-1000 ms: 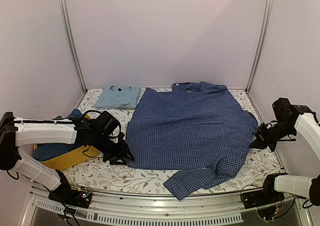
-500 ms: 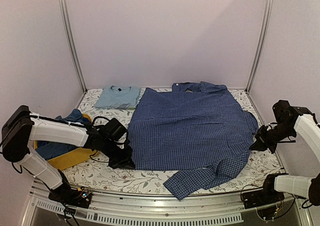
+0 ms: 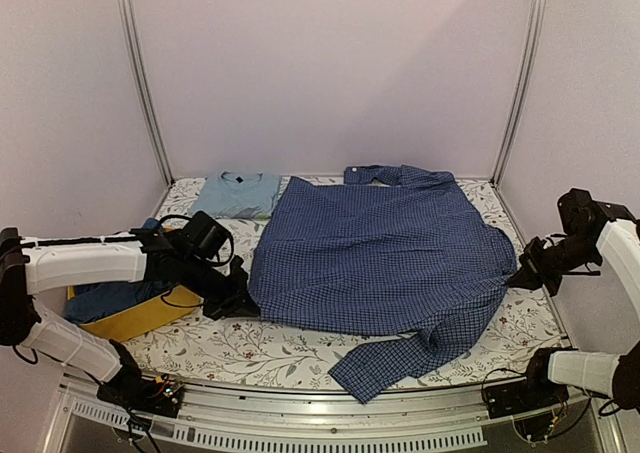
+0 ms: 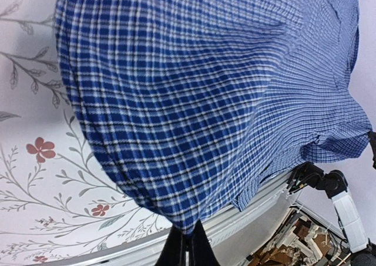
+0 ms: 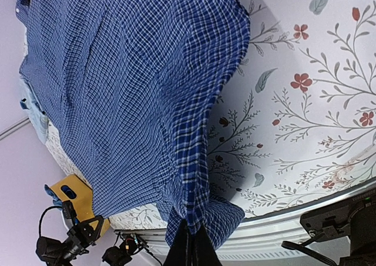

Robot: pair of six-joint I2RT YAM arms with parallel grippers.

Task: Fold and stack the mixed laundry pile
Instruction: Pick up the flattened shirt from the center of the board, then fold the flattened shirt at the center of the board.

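- Step in hand: the checked shirt is being spread or squared up before its first fold. It lies opened out across the middle of the counter, collar at the right side and one sleeve trailing toward the near edge.
- Left pincer: closed tight, pinching the shirt's left lower edge, with the cloth lifted slightly off the floral cover.
- Right pincer: closed tight on the shirt's right edge, fabric bunched between the fingers.
- Light blue T-shirt: already folded flat at the far left corner, just beside the shirt.
- Darker clothes: waiting in the yellow basket on the left.
- Next move, as I judge it: both arms need to pull evenly to take out the wrinkles, and the loose sleeve must be tucked in before folding.
- Writing: none legible. The T-shirt's neck tag is too small to read.
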